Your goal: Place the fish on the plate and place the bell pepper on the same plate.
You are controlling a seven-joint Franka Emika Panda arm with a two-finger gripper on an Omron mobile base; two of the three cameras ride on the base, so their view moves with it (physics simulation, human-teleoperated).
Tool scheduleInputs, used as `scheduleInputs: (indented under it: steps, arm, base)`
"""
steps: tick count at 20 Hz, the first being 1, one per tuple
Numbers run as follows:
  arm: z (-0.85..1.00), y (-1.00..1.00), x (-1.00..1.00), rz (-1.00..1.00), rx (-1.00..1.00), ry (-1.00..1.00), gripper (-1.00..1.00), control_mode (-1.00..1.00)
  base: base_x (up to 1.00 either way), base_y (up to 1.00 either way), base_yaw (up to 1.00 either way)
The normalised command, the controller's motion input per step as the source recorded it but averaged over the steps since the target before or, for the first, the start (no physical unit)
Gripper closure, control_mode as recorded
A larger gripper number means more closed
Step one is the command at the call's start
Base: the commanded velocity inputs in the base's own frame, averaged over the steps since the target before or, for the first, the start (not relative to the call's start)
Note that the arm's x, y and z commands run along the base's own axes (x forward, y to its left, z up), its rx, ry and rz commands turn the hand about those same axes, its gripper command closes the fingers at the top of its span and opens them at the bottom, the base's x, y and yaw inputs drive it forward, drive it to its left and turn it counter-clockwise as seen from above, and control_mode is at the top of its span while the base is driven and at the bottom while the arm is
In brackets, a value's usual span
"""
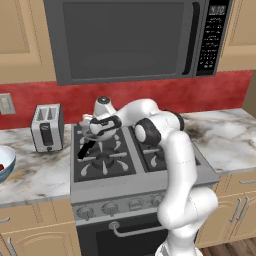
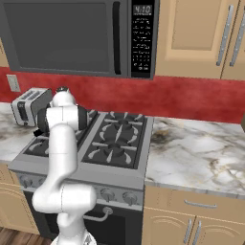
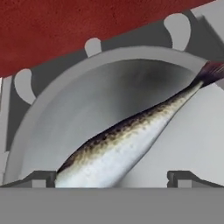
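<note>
The fish (image 3: 131,135), slender with a dark speckled back and pale belly, lies slantwise in the grey frying pan (image 3: 65,109). My gripper (image 3: 113,178) hangs open just above it, one fingertip on each side of its head end, touching nothing. In the left base view the gripper (image 1: 96,131) reaches down into the pan on the stove's back left burner, and the pan's black handle (image 1: 85,148) points toward the front. A red bit at the left edge, inside the blue-tinted bowl (image 1: 7,159), looks like the bell pepper (image 1: 1,167). The plate is out of view.
A toaster (image 1: 47,127) stands on the marble counter left of the stove (image 1: 107,165). The microwave (image 1: 135,37) hangs over the stove, with the red backsplash behind. More marble counter (image 2: 201,153) stretches to the right of the stove.
</note>
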Motion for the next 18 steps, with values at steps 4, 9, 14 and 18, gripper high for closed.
scheduleInputs:
  steps: [4,9,14,18]
  arm:
    - [-0.06,0.05,0.24,-0.07,0.0,0.0,-1.0,-1.0]
    - [-0.15,0.04,0.16,-0.09,0.0,0.02,-1.0,-1.0]
    - [-0.2,0.04,0.05,-0.1,0.0,0.02,-1.0,-1.0]
    - [-0.19,0.02,0.0,-0.11,0.0,0.0,1.0,-1.0]
  base:
    - [0.0,0.0,0.0]
    - [0.0,0.0,0.0]
    - [0.0,0.0,0.0]
    - [0.0,0.0,0.0]
